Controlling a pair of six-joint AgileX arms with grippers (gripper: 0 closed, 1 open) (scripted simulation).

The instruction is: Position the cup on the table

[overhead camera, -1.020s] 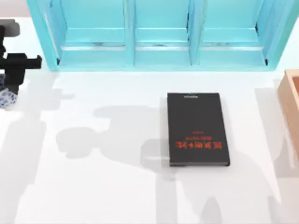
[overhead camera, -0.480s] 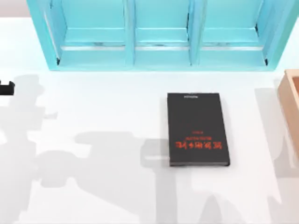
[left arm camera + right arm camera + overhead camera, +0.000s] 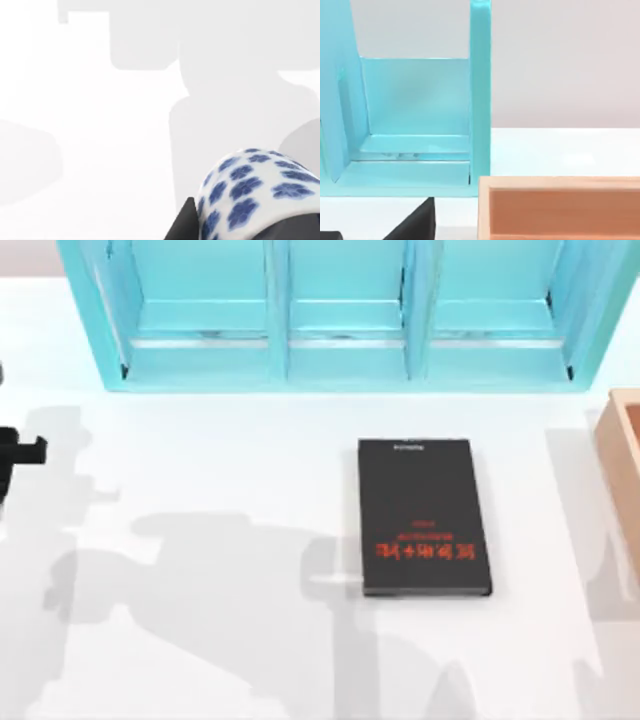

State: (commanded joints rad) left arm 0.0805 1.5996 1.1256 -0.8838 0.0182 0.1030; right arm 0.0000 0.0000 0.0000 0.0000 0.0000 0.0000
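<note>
A plain white table [image 3: 220,660] spreads under the top view, crossed by grey arm shadows; along its far edge stands a turquoise shelf unit [image 3: 340,315] with three open compartments; a black book [image 3: 424,517] with red lettering lies flat right of centre, well apart from the shelf; a wooden box [image 3: 622,455] cuts in at the right edge; at the left edge a small black part of the left arm [image 3: 20,452] juts over the white surface.

In the left wrist view the white table [image 3: 100,125] lies below, shaded by blocky shadows; the cup [image 3: 255,192], white with blue flower prints, sits close under the camera between the dark fingers [image 3: 184,225] of the left gripper [image 3: 250,232]; one finger presses its side and dark metal shows against the other side, so the claw looks clenched on the cup; whether the cup touches the table or hangs above it cannot be told.

In the right wrist view the end compartment of the turquoise shelf unit [image 3: 420,115] stands on the white table [image 3: 560,150] against a pale grey wall; the wooden box [image 3: 560,207] sits just beside the shelf's end panel; a dark fingertip [image 3: 417,222] of the right gripper shows low in the picture; whether that claw is released or clenched cannot be told.
</note>
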